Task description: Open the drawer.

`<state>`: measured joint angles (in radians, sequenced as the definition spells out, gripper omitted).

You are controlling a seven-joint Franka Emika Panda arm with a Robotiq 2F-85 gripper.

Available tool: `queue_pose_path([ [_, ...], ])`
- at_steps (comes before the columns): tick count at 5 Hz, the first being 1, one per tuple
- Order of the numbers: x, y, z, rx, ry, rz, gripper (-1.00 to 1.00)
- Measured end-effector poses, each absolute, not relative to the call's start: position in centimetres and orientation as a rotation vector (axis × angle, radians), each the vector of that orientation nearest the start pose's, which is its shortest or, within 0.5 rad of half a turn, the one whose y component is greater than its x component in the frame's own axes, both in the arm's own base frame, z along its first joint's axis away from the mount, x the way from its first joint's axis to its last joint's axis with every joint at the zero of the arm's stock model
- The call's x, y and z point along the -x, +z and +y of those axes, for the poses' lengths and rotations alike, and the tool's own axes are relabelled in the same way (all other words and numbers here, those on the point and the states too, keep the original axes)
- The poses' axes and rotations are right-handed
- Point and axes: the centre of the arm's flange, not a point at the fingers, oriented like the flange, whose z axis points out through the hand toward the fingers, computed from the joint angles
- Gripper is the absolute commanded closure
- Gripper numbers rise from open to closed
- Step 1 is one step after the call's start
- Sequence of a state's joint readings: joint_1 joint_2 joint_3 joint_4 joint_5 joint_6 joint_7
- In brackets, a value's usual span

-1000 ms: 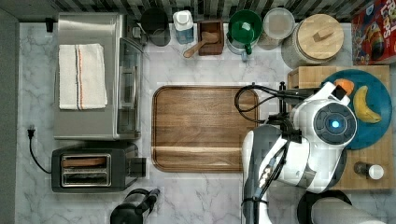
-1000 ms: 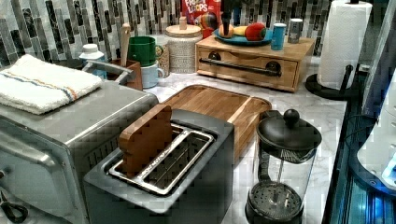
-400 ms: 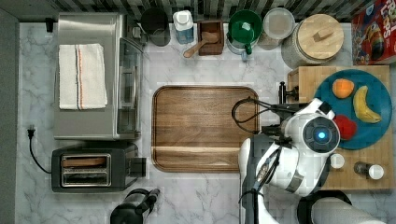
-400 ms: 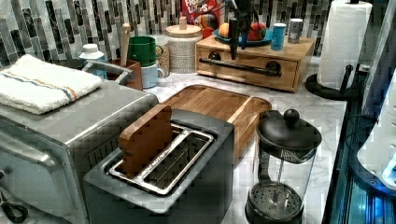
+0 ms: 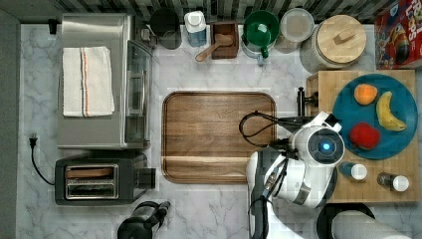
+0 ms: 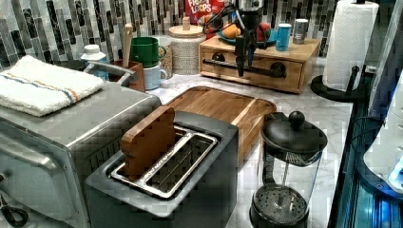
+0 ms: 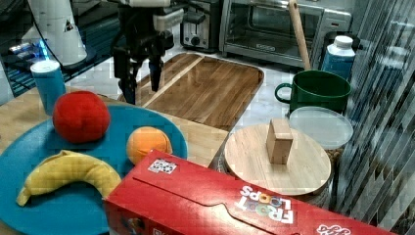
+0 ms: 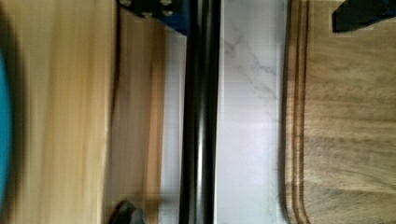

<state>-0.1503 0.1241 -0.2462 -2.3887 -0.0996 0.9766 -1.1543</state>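
The drawer point(image 6: 285, 71) is a light bamboo box against the back wall, its front flush with the box. Its long black bar handle point(image 6: 266, 71) runs across the front. My gripper point(image 6: 244, 66) hangs fingers-down at the handle, open, with one finger on each side of the bar. In the wrist view the handle point(image 8: 201, 116) runs between my two fingers, close to the dark fingertip point(image 8: 154, 7) on the drawer side point(image 8: 140, 116). From the right view the open gripper point(image 7: 142, 90) stands just past the box's edge point(image 7: 205, 137). My arm point(image 5: 323, 147) covers part of the handle point(image 5: 300, 99).
A brown wooden tray point(image 5: 219, 137) lies just in front of the drawer. On the box sit a blue plate point(image 5: 348, 107) with fruit and two small shakers point(image 5: 356, 171). A French press point(image 6: 290, 161) and a paper towel roll point(image 6: 349, 42) stand nearby.
My arm has swung off the blue plate toward the top view's left and come down, bringing the open gripper from above the box to the handle.
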Motion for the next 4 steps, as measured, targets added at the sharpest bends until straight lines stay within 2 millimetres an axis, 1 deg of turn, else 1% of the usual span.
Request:
queue_pose_path([
  [1, -46.5, 24.9, -20.0, 3.227, 0.013, -0.048, -1.00],
  [2, -46.1, 23.6, -20.3, 3.219, 0.055, -0.037, -1.00],
  [3, -46.1, 23.6, -20.2, 3.217, 0.057, -0.035, -1.00],
  [4, -46.2, 23.7, -20.3, 3.214, 0.071, 0.023, -1.00],
])
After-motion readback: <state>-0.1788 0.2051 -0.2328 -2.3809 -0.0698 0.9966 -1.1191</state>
